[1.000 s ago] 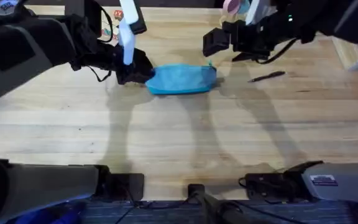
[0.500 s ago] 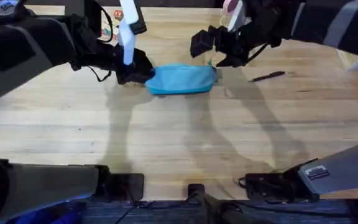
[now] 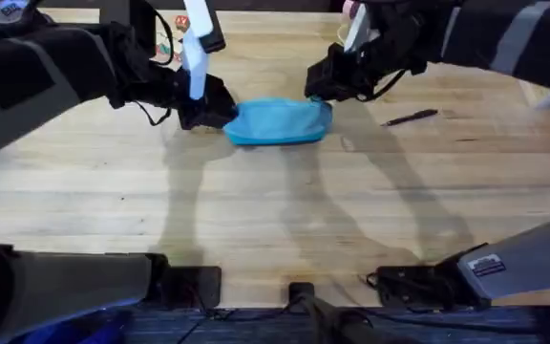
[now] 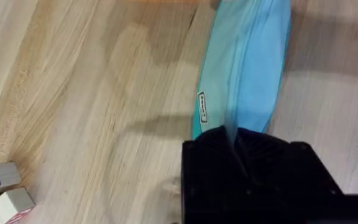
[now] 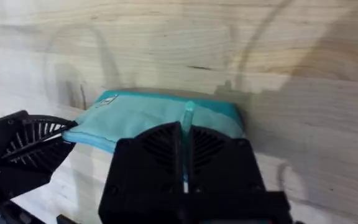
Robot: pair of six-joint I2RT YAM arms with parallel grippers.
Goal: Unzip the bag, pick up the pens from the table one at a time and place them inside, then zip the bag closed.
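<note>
A: Where is the bag (image 3: 280, 121) lying?

B: It is lying on the table (image 3: 256, 210) in the upper middle of the overhead frame, lengthwise left to right.

A: What is the left gripper (image 3: 208, 107) doing?

B: It is pinching the bag's left end; in the left wrist view the black fingers (image 4: 253, 155) are pressed together on a fold of the blue fabric.

A: And the right gripper (image 3: 321, 91)?

B: It is sitting at the bag's upper right end. In the right wrist view its jaws are closing tight around the small teal pull tab (image 5: 188, 115).

A: Any pens?

B: One black pen (image 3: 410, 118) is lying right of the bag, well apart from it.
</note>
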